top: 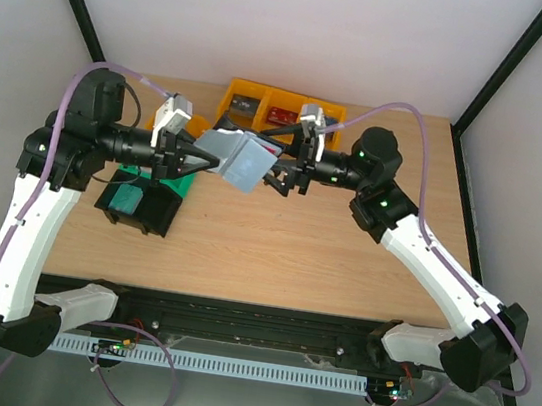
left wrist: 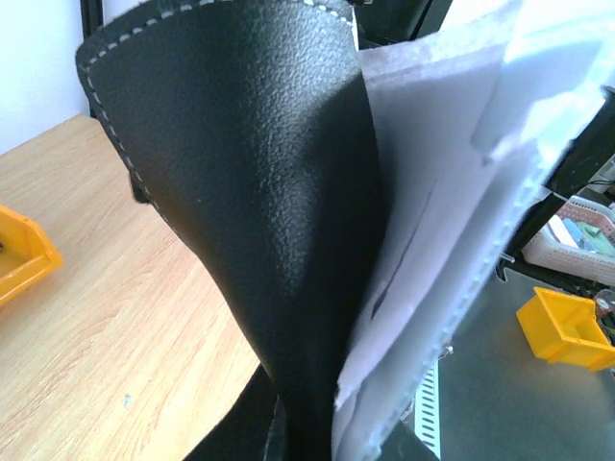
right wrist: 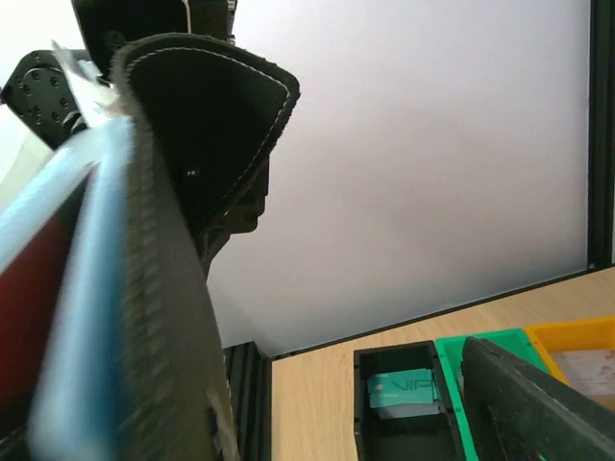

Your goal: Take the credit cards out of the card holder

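Wood table [top: 323, 261] filled the middle of the top view. The left arm [top: 31, 220] and right arm [top: 434, 261] both reached in twd the ctr and met above the table's back half.

Bins: yellow bin [top: 234, 92] at the back edge, w/ a reddish item and a dark item inside, too small to ID. Green bin [top: 184, 189] sat left of ctr, w/ black bin [top: 153, 217] touching its near side.

Card holder [top: 239, 158] was up in the air btwn the two grippers, clear of the table, opened out so its grey-blue pockets faced the top cam. In the left wrist view its black grained cover w/ white stitching [left wrist: 250, 192] took up most of the frame, pale pockets fanning to the right. In the right wrist view the stitched black flap [right wrist: 192, 125] stood upright, w/ the bluish pocket edge beside it. A red patch showed through that pocket, prob. a card, can't confirm.

Left gripper [top: 206, 162] was clamped tight on the holder's left edge. Right gripper [top: 277, 176] sat at the holder's right edge, jaws spread wide, gripping nothing. One finger [right wrist: 528, 403] was well apart from the holder. Contact on the other side couldn't be told.

One teal card [right wrist: 404, 394] lay flat in the black bin.
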